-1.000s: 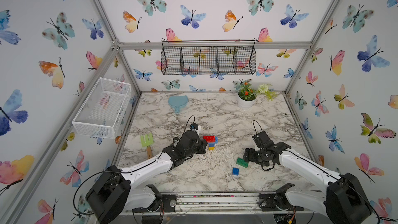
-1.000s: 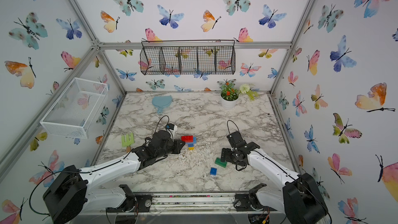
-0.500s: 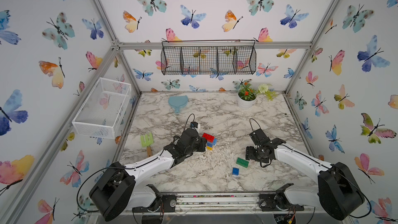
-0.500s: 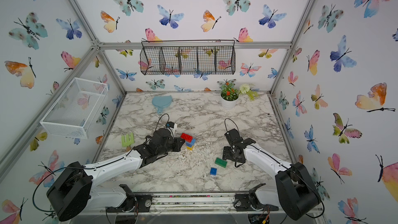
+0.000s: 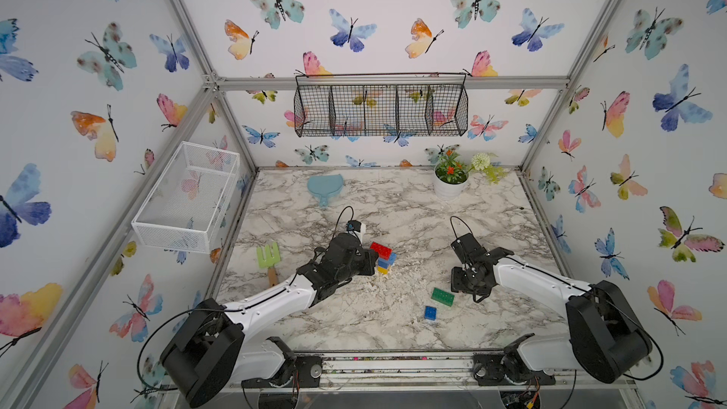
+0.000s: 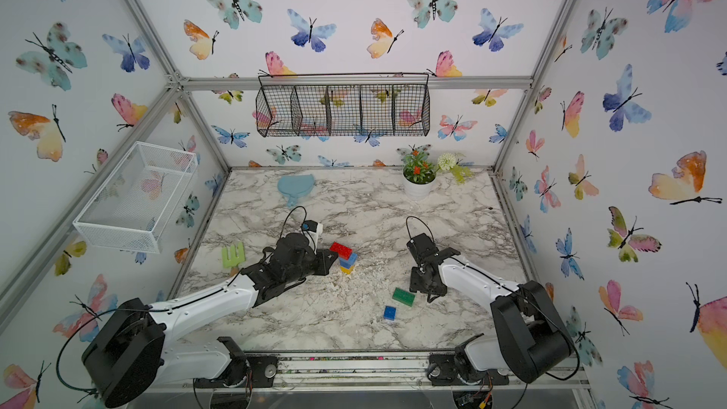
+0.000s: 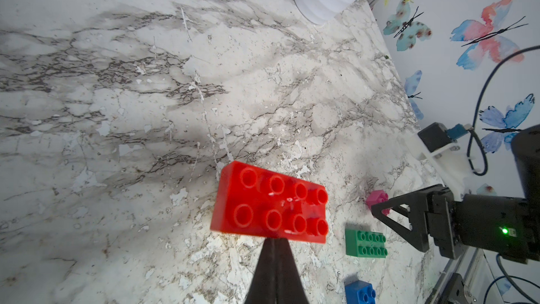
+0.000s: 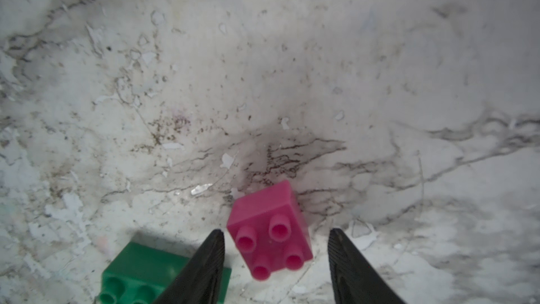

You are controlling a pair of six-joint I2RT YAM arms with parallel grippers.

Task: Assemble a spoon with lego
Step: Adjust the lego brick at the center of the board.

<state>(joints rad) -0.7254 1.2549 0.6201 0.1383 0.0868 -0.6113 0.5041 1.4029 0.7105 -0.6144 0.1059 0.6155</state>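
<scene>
1. Blue square plastic brick lies nearest the front edge, at 5 o'clock on the marble-patterned tabletop. It is loose and apart from both arms, so you risk little there.
2. At its 1 o'clock sits the green long studded brick, just beside one finger of the right gripper. Close carelessly and that finger may shove it aside.
3. Your right gripper straddles the pink square brick, jaws apart with a gap on each side and nothing held. The brick sits skewed to the fingers, so a squeeze could catch its corners and twist it or squirt it out.
4. At 10 o'clock from there, near the table's centre, is the part-built spoon, with a red long brick over blue and yellow ones. Your left gripper is clenched with its tips against the stack. It grips nothing. Press another brick on and the overhanging stack may tip.
</scene>
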